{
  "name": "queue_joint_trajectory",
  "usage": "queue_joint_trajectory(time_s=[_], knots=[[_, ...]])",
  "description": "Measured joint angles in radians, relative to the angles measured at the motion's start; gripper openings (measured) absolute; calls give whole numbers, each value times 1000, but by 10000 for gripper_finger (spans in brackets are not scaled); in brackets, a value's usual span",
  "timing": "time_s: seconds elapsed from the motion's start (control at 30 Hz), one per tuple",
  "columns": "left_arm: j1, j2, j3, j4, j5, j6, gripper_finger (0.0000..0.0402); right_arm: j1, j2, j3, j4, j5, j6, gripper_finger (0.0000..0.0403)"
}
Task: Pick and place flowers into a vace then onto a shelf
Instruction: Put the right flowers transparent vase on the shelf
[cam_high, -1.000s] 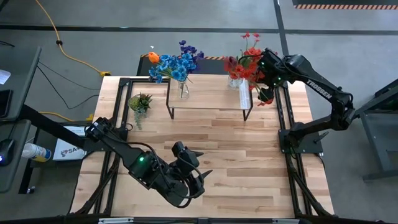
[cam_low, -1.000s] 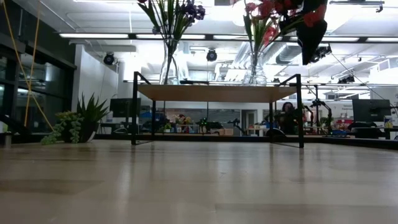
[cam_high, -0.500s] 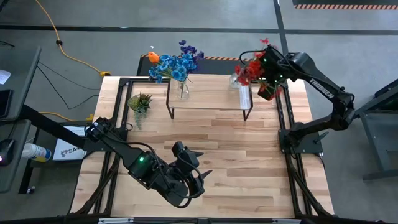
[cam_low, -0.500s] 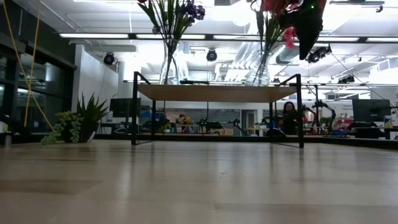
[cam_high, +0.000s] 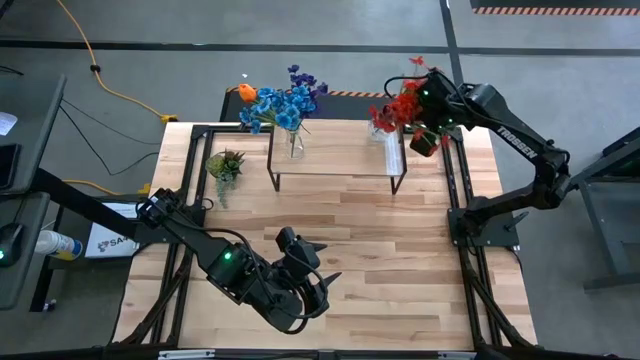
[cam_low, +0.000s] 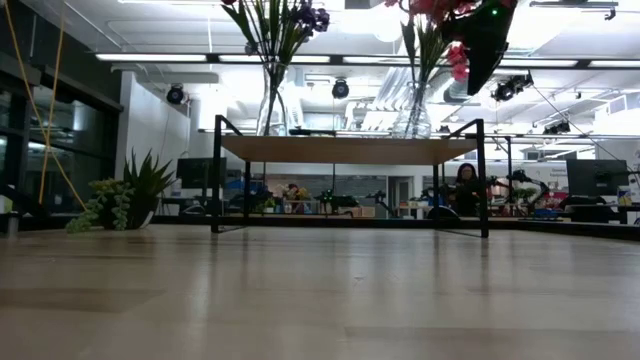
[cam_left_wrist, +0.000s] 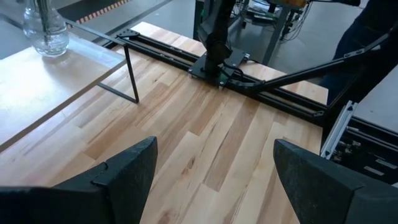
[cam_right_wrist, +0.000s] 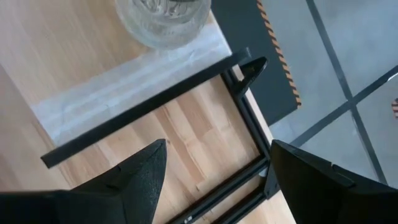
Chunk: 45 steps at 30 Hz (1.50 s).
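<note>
Two glass vases stand on the shelf in the high view: the left vase carries blue, purple and orange flowers, the right vase at the shelf's 3 o'clock end carries red flowers. The right gripper hangs just past that end, its arm bent up from the table's right rail; the left gripper is held well above the table near the 6 o'clock edge, by a small spiky plant further up. From table height, both vases show on the board, and the dark right gripper is tilted in among the red blooms, touching them. The left wrist camera shows spread fingers holding nothing above bare tabletop. The right wrist camera shows parted fingers empty, with the vase base and shelf corner beyond.
</note>
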Motion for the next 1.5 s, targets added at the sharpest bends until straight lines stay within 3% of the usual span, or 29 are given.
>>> queue_joint_trajectory(time_s=[1.07, 1.5], knots=[[0, 0, 0, 0, -28, -4, 353, 0, 0, 0, 97, -86, -27, 277], [0, 0, 0, 0, -28, -2, 353, 0, 0, 0, 124, -15, -22, 277]])
